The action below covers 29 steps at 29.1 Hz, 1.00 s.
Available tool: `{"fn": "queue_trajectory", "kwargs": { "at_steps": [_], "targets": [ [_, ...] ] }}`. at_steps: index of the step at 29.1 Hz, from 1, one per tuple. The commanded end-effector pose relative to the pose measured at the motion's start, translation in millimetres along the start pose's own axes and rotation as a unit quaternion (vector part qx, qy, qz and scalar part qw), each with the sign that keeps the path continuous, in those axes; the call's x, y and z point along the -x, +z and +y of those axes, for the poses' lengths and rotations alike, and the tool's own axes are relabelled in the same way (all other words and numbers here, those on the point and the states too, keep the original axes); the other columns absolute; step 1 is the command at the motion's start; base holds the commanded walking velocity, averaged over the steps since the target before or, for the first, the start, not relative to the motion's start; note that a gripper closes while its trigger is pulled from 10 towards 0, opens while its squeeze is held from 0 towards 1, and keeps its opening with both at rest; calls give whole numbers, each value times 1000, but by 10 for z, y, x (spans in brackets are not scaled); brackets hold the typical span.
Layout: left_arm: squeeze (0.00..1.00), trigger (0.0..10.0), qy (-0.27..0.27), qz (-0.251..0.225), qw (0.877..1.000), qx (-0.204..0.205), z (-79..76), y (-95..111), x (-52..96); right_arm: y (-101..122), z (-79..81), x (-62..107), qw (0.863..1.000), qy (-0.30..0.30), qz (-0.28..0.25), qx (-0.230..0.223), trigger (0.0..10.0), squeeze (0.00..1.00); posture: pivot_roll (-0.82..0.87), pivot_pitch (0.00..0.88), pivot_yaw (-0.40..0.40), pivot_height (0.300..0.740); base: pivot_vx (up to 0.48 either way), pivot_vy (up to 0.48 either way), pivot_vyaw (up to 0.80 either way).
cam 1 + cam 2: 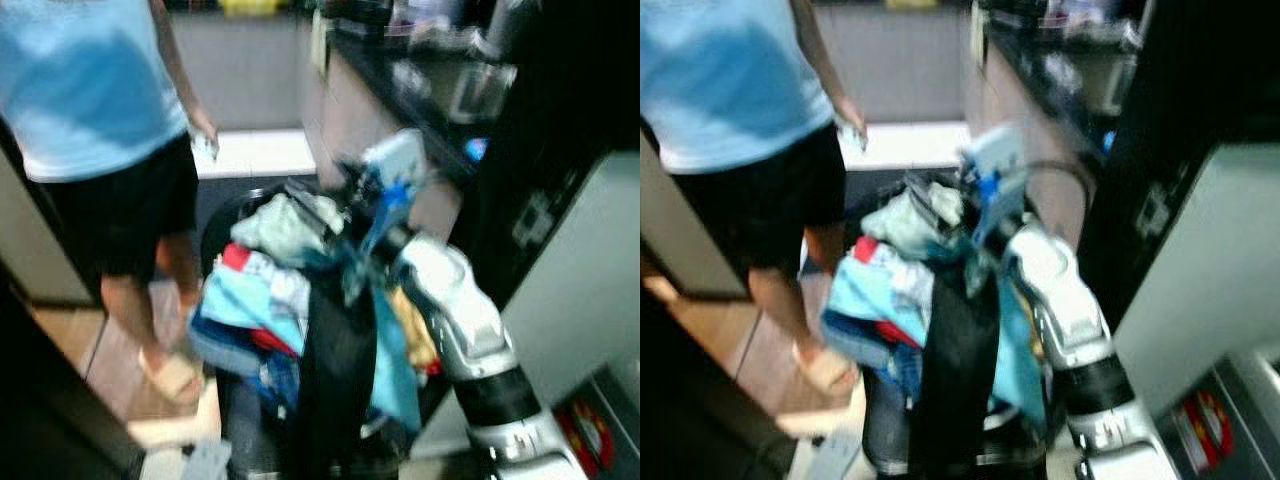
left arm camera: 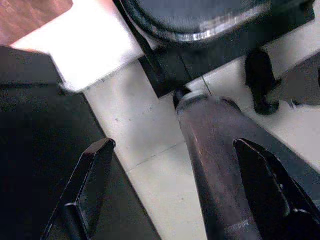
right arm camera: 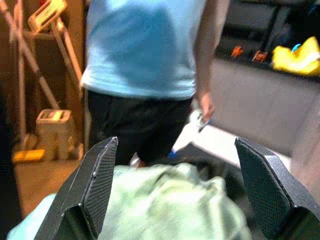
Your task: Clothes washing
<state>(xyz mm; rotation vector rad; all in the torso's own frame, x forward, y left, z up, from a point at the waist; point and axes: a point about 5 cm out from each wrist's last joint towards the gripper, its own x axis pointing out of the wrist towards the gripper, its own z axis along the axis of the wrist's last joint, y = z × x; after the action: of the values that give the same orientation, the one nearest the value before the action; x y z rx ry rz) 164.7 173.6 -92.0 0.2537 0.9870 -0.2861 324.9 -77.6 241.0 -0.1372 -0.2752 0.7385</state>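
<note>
A dark round laundry basket (image 1: 214, 228) stands before me, heaped with clothes: a pale green cloth (image 1: 281, 228) on top, light blue and red-and-white pieces (image 1: 245, 295) at its left, and a black garment (image 1: 335, 370) hanging down the front. My right arm (image 1: 455, 310) reaches over the pile. The right gripper (image 3: 175, 145) is open just above the pale green cloth (image 3: 170, 205), its fingers (image 3: 97, 180) spread wide and holding nothing. My left gripper (image 2: 175, 145) is open too, pointing down at the pale tiled floor (image 2: 150, 165).
A person in a light blue shirt and black shorts (image 1: 95, 100) stands close at the basket's left, a small object in one hand (image 1: 203, 140). A dark counter (image 1: 420, 85) and a white appliance (image 1: 585, 280) close off the right. A strip of white floor (image 1: 255, 152) lies behind.
</note>
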Motion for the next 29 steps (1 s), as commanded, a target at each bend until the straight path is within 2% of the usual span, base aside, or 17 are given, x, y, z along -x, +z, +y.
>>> {"fn": "queue_trajectory", "kwargs": {
  "at_steps": [1, 2, 6, 9, 16, 18, 20, 21, 23, 29],
  "targets": [
    [0, 10000, -4, 18, 1000, 4, -22, -100, 16, -21, 21, 37, 1000, 18, 14, 5, 10000, 0, 47, 46, -19, 740, 0, 0, 0],
    [0, 10000, -5, 19, 1000, 5, -28, -107, 17, -36, 28, 83, 999, 38, 27, 12, 10000, 0, 44, 46, -18, 740, 0, 0, 0],
    [0, 10000, -6, 20, 1000, 4, -33, -115, 18, -47, 17, 120, 998, 47, 42, 23, 10000, 0, 42, 45, -18, 740, 0, 0, 0],
    [0, 10000, -7, 21, 1000, 3, -36, -118, 19, -88, -18, 168, 994, 49, 86, 41, 10000, 0, 41, 43, -21, 740, 0, 0, 0],
    [0, 10000, -7, 20, 1000, 1, -35, -115, 18, -111, -27, 192, 992, 51, 109, 43, 10000, 0, 42, 39, -20, 740, 0, 0, 0],
    [0, 10000, -7, 19, 1000, -1, -33, -108, 17, -132, -70, 246, 987, 48, 151, 34, 10000, 0, 42, 36, -21, 740, 0, 0, 0],
    [0, 10000, -7, 20, 1000, -1, -32, -109, 17, -139, -80, 265, 985, 49, 165, 31, 10000, 0, 43, 36, -21, 740, 0, 0, 0],
    [0, 10000, -6, 20, 1000, -2, -31, -110, 17, -146, -82, 279, 983, 51, 173, 32, 4549, 0, 44, 35, -22, 740, 0, 0, 0],
    [0, 10000, -6, 21, 1000, -1, -27, -113, 18, -164, -59, 296, 980, 61, 185, 34, 0, 0, 46, 36, -24, 740, 0, 0, 0],
    [0, 10000, -5, 21, 1000, 1, -23, -118, 20, -155, -42, 296, 979, 61, 193, 24, 0, 0, 48, 38, -20, 740, 0, 0, 0]
  ]
}}
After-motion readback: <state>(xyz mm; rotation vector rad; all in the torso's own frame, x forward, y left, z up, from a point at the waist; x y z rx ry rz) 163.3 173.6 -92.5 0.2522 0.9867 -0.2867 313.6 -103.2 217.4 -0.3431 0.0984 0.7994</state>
